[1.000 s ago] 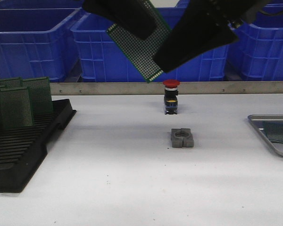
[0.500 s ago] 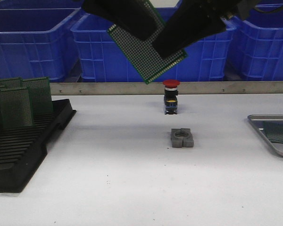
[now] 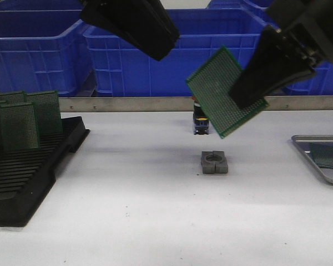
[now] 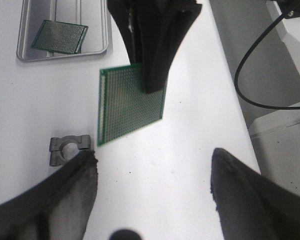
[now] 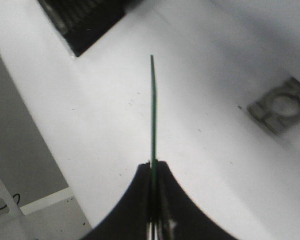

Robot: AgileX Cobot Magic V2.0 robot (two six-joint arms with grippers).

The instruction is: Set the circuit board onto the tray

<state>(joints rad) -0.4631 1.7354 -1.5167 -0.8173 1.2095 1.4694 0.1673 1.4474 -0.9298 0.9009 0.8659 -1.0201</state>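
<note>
One green perforated circuit board (image 3: 226, 91) hangs in the right pincer (image 3: 248, 95), tilted corner-down above the white table (image 3: 155, 210); the silver-grey rimmed metal tray (image 3: 320, 160) lies lower and to the right, nearer this arm. Seen from the left wrist, the left pincer (image 4: 152, 172) gapes wide, holding nothing. The right wrist view shows the board edge-on, clamped, its long axis running away from the fingers.

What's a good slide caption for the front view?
Right gripper carries circuit board toward the tray; left gripper open.

Circuit board (image 3: 226, 90) – green, dotted; tray (image 3: 309, 157) – silver-grey.
</note>
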